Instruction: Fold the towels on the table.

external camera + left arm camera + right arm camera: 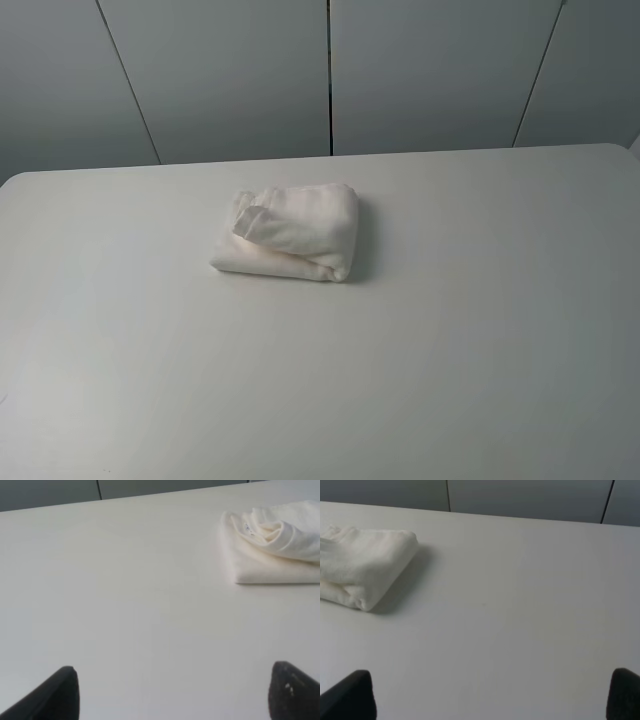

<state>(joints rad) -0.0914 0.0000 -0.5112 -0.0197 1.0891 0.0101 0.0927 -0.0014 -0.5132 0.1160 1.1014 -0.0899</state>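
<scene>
A: Standing by the large matte white bench (480, 330) now. White terry cloth towel (290, 233) lies on it in a folded, thick bundle, towards the far edge and a little left of centre in the high view. Top layer is rumpled and rolls over the flat layers below; a loose flap curls up on the bundle's left side.

B: Any label showing?

A: Small dark-printed tag, seen from the left wrist camera only, tucked in the curled folds; print too small to read.

B: Left end effector (172, 692)?

A: Two dark fingertips (55, 695) set wide apart, nothing between them, bare bench beneath. Towel sits well apart from them, towards the far side.

B: And the right end effector (490, 695)?

A: Same picture: dark fingertips (350, 695) spread wide, nothing gripped. Towel well ahead of it and off to one side, its rounded folded edge facing this camera, a soft shadow beside it.

B: Arms in the high view?

A: Neither shows there. Grey panelled wall (230, 70) behind the bench.
</scene>
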